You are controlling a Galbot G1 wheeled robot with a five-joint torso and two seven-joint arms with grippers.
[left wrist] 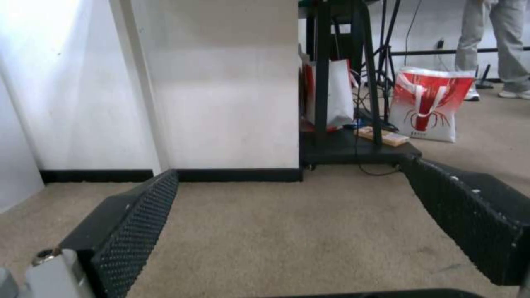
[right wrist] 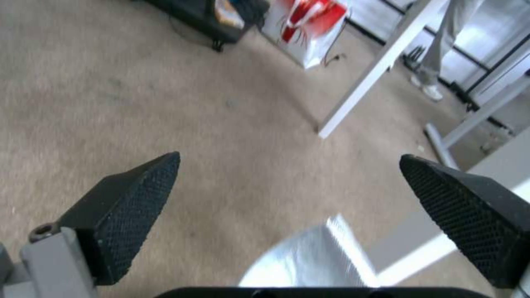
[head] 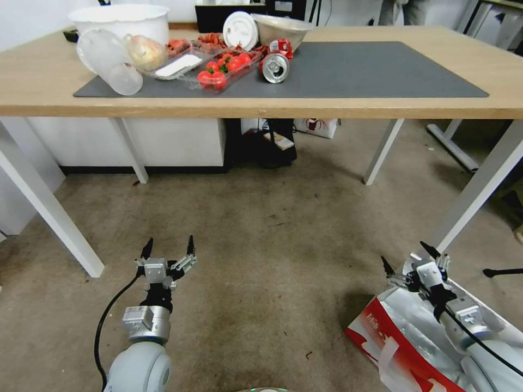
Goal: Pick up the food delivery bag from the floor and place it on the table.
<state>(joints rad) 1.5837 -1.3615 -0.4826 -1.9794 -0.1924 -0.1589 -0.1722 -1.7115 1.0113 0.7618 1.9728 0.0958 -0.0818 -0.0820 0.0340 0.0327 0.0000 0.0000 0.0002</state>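
Looking down from the head camera, we have the food delivery bag point(head: 406, 337) standing upright on the floor point(head: 261, 228) at our lower right, red side panel toward us, silver foil lining showing at its open mouth, a white loop handle draped across the red.

Our right end effector point(head: 411, 258) hovers right over the bag's upper edge, fingers spread wide and holding nothing. From the right wrist camera we see both black textured pads point(right wrist: 138, 190) well apart, with a patch of shiny foil point(right wrist: 314, 256) just below them and beige carpet beyond.

Our left end effector point(head: 169, 247) hangs above bare carpet at lower left, well apart from the bag, its fingers also spread and empty. The left wrist camera shows its pads point(left wrist: 138, 223) splayed, facing a white cabinet panel point(left wrist: 221, 91) and a second red-and-white bag point(left wrist: 428, 105) standing far back under the table.

Ahead of us stands the tabletop point(head: 381, 106), light wood on white legs, carrying a dark grey mat point(head: 370, 73). On the mat's left part sit clear plastic containers point(head: 109, 62), a tray of tomatoes point(head: 226, 68), a tipped can point(head: 275, 66), a metal bowl point(head: 286, 27) and a white bowl point(head: 120, 19). The mat's right half lies bare.
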